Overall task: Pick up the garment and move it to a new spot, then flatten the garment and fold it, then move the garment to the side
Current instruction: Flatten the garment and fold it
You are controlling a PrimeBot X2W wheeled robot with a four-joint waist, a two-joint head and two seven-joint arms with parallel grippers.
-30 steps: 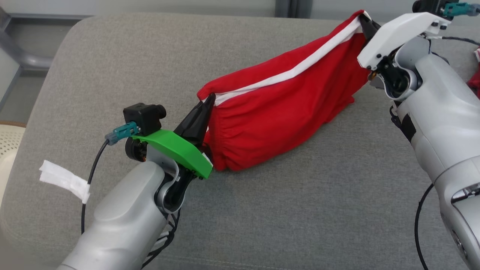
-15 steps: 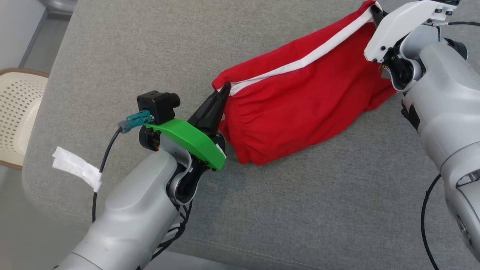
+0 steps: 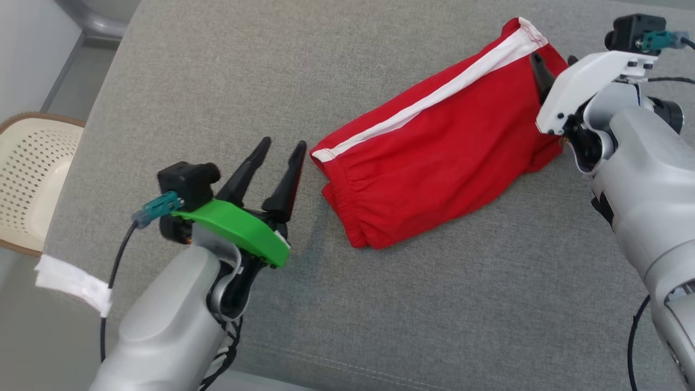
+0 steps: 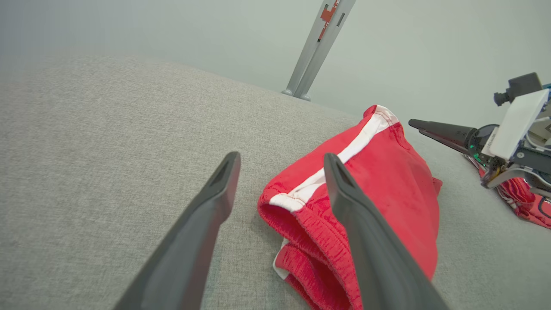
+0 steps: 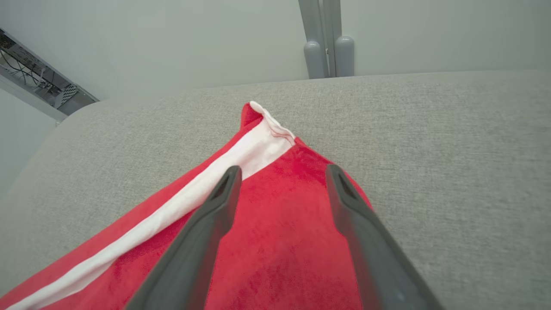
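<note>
- A red fabric garment with a white side stripe [image 3: 434, 146] lay slack on a grey woven cushion [image 3: 217, 65], stretched diagonally between the two arms.
- The green-covered left gripper [image 3: 283, 144] stood just beside the garment's gathered waistband end, its two dark fingers spread wide, gripping nothing.
- The white-covered right gripper [image 3: 553, 58] hung over the garment's far striped end, fingers wide apart and empty, possibly brushing the cloth.

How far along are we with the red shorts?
Done: the shorts lie doubled over, fairly flat, on the grey cushion. In hand: nothing; left gripper and right gripper are both open, empty. Left: probably another fold, then moving them aside.
</note>
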